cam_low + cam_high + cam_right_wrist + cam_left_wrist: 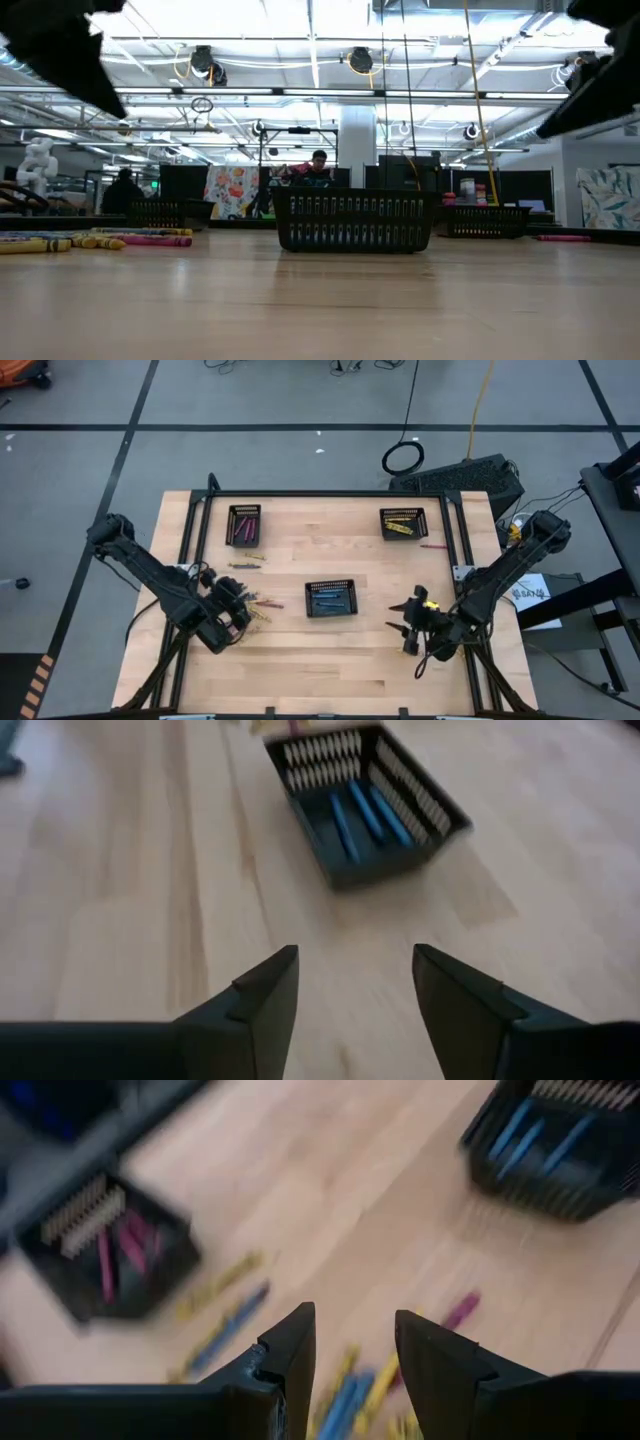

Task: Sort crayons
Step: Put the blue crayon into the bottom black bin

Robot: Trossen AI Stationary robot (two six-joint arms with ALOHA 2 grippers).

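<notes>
at the lower left of the high view, the left end effector [243, 617] hangs over a loose scatter of crayons [262, 603] on the tabletop [330, 660], its fingers [290, 1355] parted a little with nothing between them. in its wrist view yellow, blue and pink sticks lie just ahead of the fingertips. at the lower right of the high view, the right end effector [408, 622] sits over bare wood, fingers [268, 990] spread apart and empty.

between the two arms, near the middle of the frame, the center tray [330, 598] holds blue crayons [362, 815]. at the upper left, the left tray [244, 525] holds pink crayons [122, 1248]. at the upper right, the right tray [402, 522] holds yellow crayons [400, 529]. a single pink crayon [432, 546] lies on the wood just below that tray, and a few more sticks [246, 563] lie below the left tray.
</notes>
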